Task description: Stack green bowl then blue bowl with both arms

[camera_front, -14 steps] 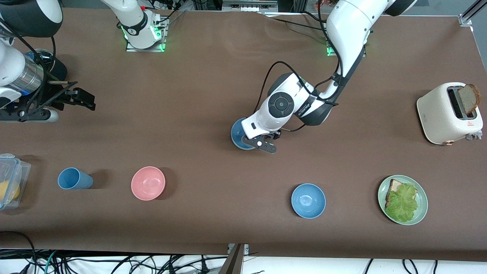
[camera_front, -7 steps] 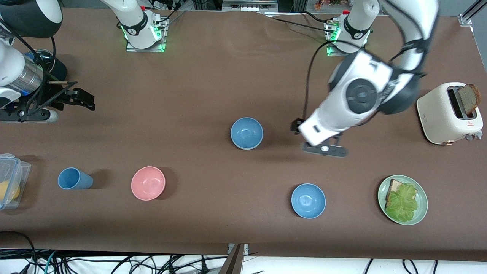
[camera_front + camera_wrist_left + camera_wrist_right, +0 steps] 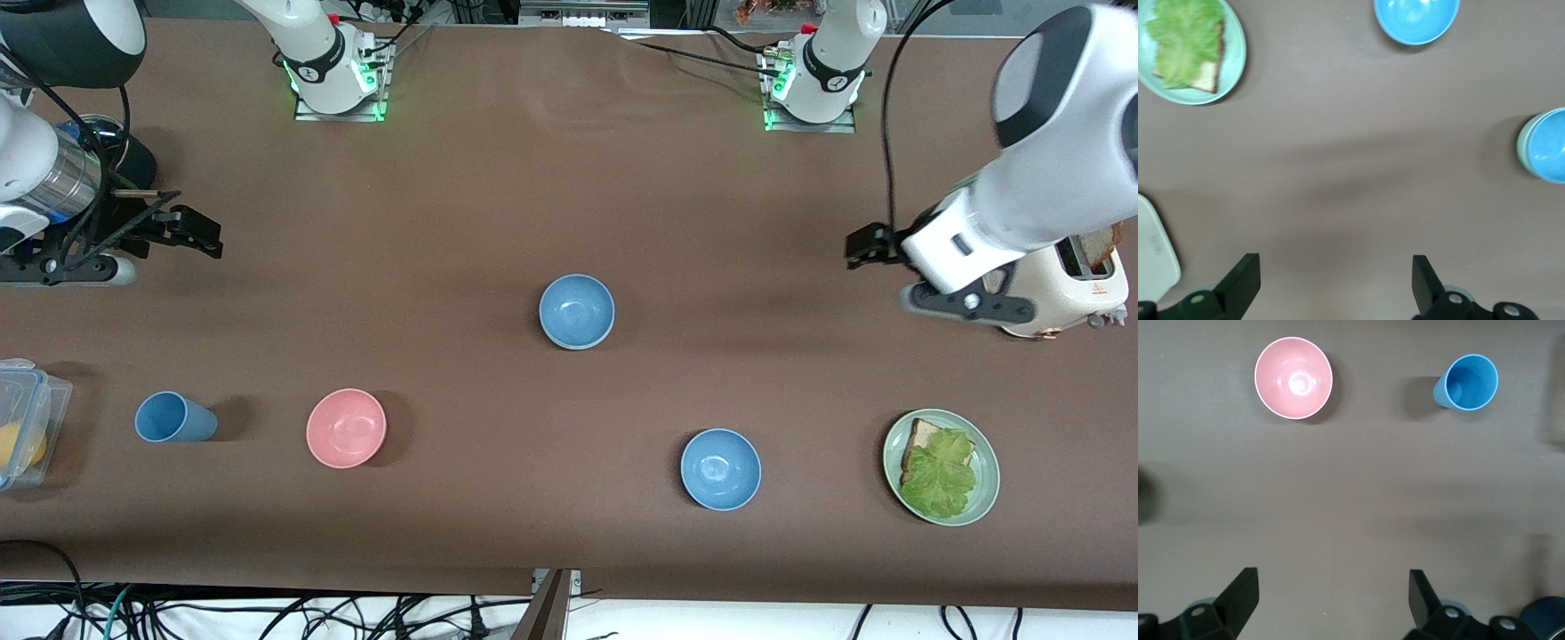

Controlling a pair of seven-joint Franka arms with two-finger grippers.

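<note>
A blue bowl (image 3: 576,310) sits in the middle of the table. In the left wrist view this blue bowl (image 3: 1546,145) rests inside the pale green bowl (image 3: 1521,144), of which only the rim shows. A second blue bowl (image 3: 720,468) stands alone nearer the front camera and also shows in the left wrist view (image 3: 1416,19). My left gripper (image 3: 967,307) is open and empty, up over the table beside the toaster; its jaws (image 3: 1336,288) stand wide apart. My right gripper (image 3: 191,233) waits open and empty at the right arm's end (image 3: 1331,603).
A pink bowl (image 3: 346,428) and a blue cup (image 3: 174,418) stand toward the right arm's end. A green plate (image 3: 987,484) with bread and lettuce and a white toaster (image 3: 1040,276) are at the left arm's end. A clear plastic box (image 3: 22,418) is at the table's edge.
My left gripper has left the middle blue bowl and swung away toward the toaster, rising. The bowl stays in place. The right arm has not moved.
</note>
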